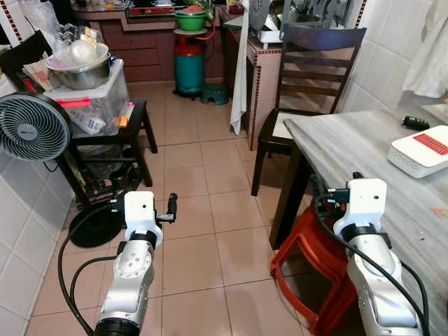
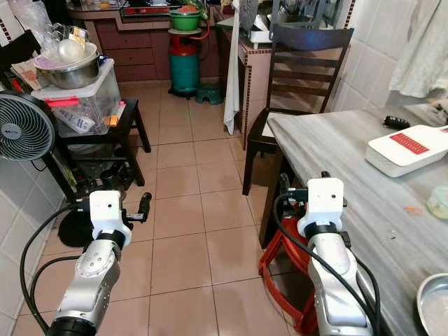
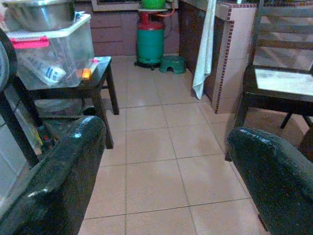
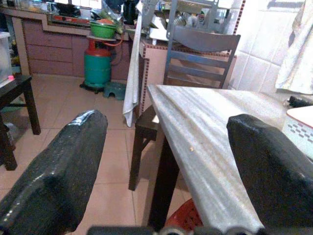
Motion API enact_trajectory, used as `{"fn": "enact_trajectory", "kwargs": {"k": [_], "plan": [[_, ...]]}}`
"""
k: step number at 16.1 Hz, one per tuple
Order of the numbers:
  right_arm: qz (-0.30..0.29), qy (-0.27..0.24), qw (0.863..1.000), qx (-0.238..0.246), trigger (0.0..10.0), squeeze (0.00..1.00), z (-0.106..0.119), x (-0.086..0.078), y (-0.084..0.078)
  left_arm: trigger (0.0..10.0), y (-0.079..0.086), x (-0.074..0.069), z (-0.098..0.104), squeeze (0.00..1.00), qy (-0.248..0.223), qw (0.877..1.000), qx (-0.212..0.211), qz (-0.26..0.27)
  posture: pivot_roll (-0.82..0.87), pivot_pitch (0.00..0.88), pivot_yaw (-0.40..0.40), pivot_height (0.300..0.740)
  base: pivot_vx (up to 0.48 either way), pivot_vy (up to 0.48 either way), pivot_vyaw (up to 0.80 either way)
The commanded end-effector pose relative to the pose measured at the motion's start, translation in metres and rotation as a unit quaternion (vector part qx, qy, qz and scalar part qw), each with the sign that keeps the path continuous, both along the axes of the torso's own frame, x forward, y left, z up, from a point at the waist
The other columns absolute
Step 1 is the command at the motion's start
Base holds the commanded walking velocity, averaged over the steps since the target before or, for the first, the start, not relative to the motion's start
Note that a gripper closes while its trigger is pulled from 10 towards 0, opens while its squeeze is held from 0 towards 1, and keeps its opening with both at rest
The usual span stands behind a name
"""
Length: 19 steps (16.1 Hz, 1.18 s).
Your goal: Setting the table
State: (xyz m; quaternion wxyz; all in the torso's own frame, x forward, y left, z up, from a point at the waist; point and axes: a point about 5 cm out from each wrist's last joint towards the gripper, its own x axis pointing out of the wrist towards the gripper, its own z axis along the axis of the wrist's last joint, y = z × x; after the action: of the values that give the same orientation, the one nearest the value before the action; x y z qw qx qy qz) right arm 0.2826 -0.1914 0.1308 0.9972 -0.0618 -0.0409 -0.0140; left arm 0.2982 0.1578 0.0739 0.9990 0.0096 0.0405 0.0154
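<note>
A grey marble table (image 1: 350,143) stands on my right. It carries a white box with a red label (image 1: 420,150), a black remote (image 1: 415,123), a small pale cup (image 2: 439,201) and the rim of a metal plate (image 2: 434,302) at its near edge. My right gripper (image 4: 166,142) is open and holds nothing; it hangs above the table's near left edge and points along it. Over the floor tiles to the left, my left gripper (image 3: 166,147) is also open and holds nothing.
A dark wooden chair (image 1: 308,77) stands at the table's far end, and a red plastic stool (image 1: 315,255) sits under the table by my right arm. On the left are a fan (image 1: 31,126) and a dark wooden chair (image 1: 136,115) bearing a plastic bin (image 1: 94,105) and a metal bowl (image 1: 80,70). A green gas cylinder (image 1: 189,66) stands at the back.
</note>
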Motion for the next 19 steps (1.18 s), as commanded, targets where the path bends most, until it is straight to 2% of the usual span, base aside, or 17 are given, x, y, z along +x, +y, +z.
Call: {"fn": "enact_trajectory", "kwargs": {"k": [1,7,8,13,16,19], "plan": [[0.001,-0.014,1.000,0.007,10.0,0.00,0.004,0.000,0.001,10.0,0.002,-0.001,0.002,0.00,-0.007,1.000,0.008,0.005,-0.07,0.000,0.051,0.740,0.000,0.000,0.00],[0.014,-0.022,1.000,0.009,10.0,0.00,0.004,0.006,0.012,10.0,0.008,0.002,0.009,0.00,-0.016,1.000,0.024,0.008,-0.06,0.000,0.066,0.740,0.000,0.000,0.07],[0.023,-0.020,1.000,-0.004,10.0,0.00,0.002,0.005,0.014,10.0,0.008,0.002,0.010,0.00,-0.016,1.000,0.025,0.009,-0.05,0.000,0.064,0.740,0.000,0.000,0.80],[0.028,-0.018,0.999,0.007,10.0,0.00,-0.001,0.003,0.018,10.0,0.010,-0.001,0.007,0.00,-0.009,1.000,0.026,0.014,-0.06,0.000,0.069,0.740,0.000,0.000,0.75],[0.027,-0.015,0.999,0.015,10.0,0.00,-0.003,0.001,0.019,10.0,0.011,0.003,0.009,0.00,-0.012,0.999,0.034,0.012,-0.06,0.000,0.061,0.740,0.000,0.000,0.00],[0.038,-0.012,0.999,0.007,10.0,0.00,-0.002,0.002,0.020,10.0,0.011,0.006,0.011,0.00,-0.017,0.999,0.026,0.025,-0.06,0.000,0.020,0.740,0.000,0.000,0.00]]}}
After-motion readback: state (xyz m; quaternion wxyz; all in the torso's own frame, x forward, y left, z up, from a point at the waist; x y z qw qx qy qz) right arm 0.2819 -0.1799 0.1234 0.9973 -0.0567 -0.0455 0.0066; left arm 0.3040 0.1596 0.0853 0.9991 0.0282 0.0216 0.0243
